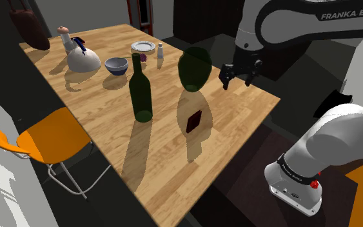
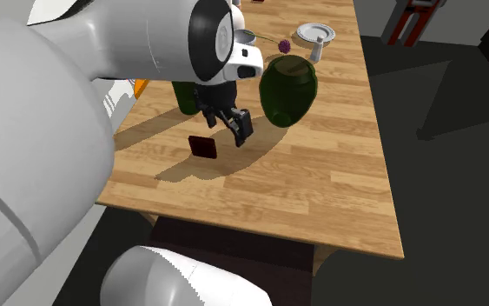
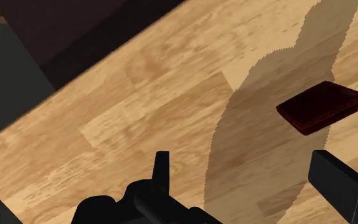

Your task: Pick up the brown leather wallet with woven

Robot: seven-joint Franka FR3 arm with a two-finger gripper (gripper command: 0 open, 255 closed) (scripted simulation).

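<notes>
The all-black pincer [image 1: 241, 75] is hovering, released, near the light wooden table's [image 1: 96, 103] edge, apart from the upright dark-brown leather wallet [image 1: 194, 120]. The approach seems to be underway, and the next move is calling for centring over the wallet, then descending.

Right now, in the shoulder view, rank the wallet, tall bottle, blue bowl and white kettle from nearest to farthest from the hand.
1. Wallet, close by the hand.
2. Tall bottle, mid-table.
3. Blue bowl, beyond the bottle.
4. White kettle, farthest left.

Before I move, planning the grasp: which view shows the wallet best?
The wrist view: the dark brown wallet is close, near the open gripper, edges plain. The shoulder and second exterior views show it small, upright on the table.
</notes>
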